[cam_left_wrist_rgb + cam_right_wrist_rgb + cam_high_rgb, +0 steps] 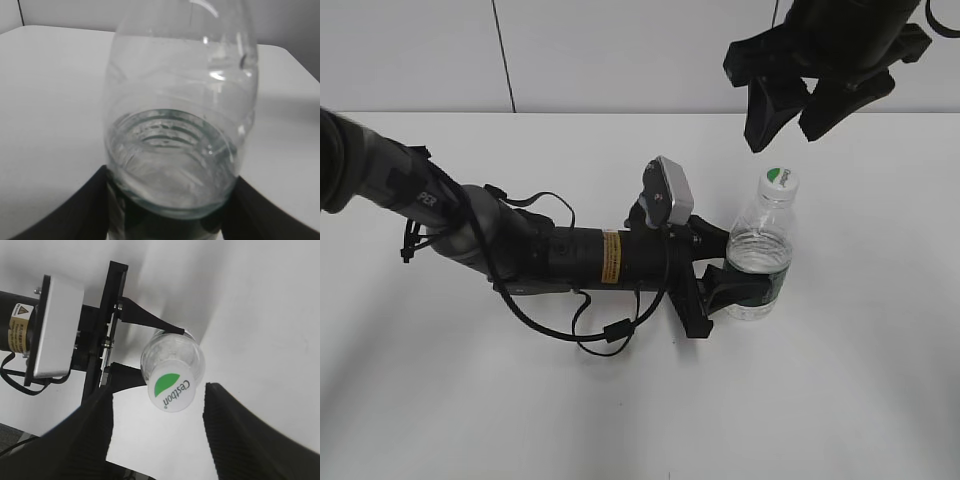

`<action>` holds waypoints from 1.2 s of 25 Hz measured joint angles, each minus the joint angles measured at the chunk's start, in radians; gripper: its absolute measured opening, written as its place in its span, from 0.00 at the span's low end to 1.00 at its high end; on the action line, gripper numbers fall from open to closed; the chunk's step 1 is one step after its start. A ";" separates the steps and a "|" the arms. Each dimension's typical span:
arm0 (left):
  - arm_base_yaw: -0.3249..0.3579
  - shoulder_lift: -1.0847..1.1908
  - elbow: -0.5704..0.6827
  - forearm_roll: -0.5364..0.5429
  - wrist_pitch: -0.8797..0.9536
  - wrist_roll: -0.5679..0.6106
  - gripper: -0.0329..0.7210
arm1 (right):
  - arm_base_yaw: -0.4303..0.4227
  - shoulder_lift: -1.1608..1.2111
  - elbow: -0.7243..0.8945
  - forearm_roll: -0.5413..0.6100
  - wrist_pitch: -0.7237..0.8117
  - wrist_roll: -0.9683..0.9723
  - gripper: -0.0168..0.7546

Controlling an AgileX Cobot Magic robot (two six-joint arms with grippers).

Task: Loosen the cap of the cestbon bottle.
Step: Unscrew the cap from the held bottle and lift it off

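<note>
The cestbon bottle [761,250] stands upright on the white table, clear with a dark green label band low down. Its white cap [778,181] with a green mark is on top. My left gripper [735,290] is shut on the bottle's lower body, its black fingers on both sides [170,220]. The bottle [180,125] fills the left wrist view. My right gripper [787,125] hangs open and empty above the cap, not touching it. In the right wrist view the cap [172,386] lies between the open fingers [157,405], seen from above.
The left arm [520,245] lies across the white table [860,400] from the left, with a loose black cable [590,335] under it. A grey wall runs behind the table's far edge.
</note>
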 joint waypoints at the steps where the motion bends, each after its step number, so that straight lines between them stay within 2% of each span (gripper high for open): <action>1: 0.000 0.000 0.000 0.000 0.000 0.000 0.54 | 0.000 0.002 0.000 -0.001 0.000 0.000 0.60; 25: 0.000 0.000 -0.001 0.000 0.003 -0.002 0.54 | -0.023 0.078 0.027 -0.012 0.002 0.005 0.60; 30: 0.000 0.000 -0.001 0.000 0.003 -0.002 0.54 | -0.023 0.079 0.030 -0.009 0.002 0.005 0.53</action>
